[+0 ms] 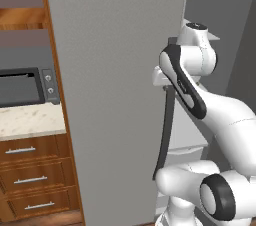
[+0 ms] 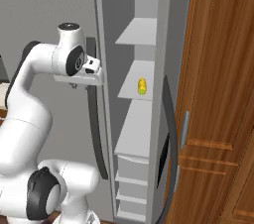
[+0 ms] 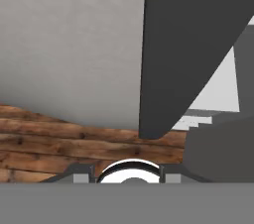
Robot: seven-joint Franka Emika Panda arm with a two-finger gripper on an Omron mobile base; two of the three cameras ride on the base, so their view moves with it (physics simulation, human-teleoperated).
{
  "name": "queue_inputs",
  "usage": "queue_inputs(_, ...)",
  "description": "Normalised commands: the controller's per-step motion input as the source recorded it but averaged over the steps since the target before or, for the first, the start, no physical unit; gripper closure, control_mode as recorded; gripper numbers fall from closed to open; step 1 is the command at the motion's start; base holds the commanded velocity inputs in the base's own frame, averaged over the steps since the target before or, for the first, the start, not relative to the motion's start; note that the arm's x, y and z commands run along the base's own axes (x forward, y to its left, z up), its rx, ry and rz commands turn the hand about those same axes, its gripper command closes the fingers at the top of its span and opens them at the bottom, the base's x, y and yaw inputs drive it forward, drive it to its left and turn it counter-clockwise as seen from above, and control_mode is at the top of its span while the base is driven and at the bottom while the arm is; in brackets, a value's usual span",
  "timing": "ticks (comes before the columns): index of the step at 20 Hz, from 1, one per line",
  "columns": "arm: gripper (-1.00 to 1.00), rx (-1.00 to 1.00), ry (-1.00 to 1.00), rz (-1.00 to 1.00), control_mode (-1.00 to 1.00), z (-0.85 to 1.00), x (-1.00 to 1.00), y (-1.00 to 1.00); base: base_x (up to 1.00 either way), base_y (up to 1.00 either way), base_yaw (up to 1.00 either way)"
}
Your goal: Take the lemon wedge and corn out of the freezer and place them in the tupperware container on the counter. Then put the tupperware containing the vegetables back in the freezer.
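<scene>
The freezer stands with its right door (image 1: 115, 95) swung partly open, and pale shelves (image 2: 136, 124) show inside. The corn (image 2: 142, 86), a small bright-yellow cob, lies on a middle shelf. My gripper (image 2: 79, 85) hangs at mid height in front of the closed left door's edge, at the upper part of its long dark curved handle (image 2: 94, 119), and well left of the corn. Its fingers are too small and too hidden to show whether they are open or shut. In the hand view the grey door (image 3: 69, 44) is very close. The lemon wedge and the tupperware container are out of view.
The speckled counter (image 1: 30, 120) lies left of the freezer with a dark toaster oven (image 1: 20, 87) on it and wooden drawers (image 1: 30, 175) below. A tall wooden cabinet (image 2: 218, 94) flanks the freezer on the right. A second dark curved handle (image 2: 166, 134) hangs beside the shelves.
</scene>
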Motion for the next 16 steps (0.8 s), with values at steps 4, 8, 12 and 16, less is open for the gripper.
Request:
queue_inputs(4, -1.00, 0.00, -0.07, 0.00, -1.00, 0.04, -0.18, 0.01, 0.00, 0.00, 0.00)
queue_inputs(8, -1.00, 0.00, -0.20, -0.03, -1.00, 0.34, -0.49, 0.00, 0.00, 0.00, 0.00)
queue_inputs(12, -1.00, 0.00, -0.18, -0.06, -1.00, 0.44, -0.58, 0.00, 0.00, 0.00, 0.00)
queue_inputs(16, -1.00, 0.00, -0.05, -0.09, -1.00, 0.33, -0.67, -0.03, 0.00, 0.00, 0.00)
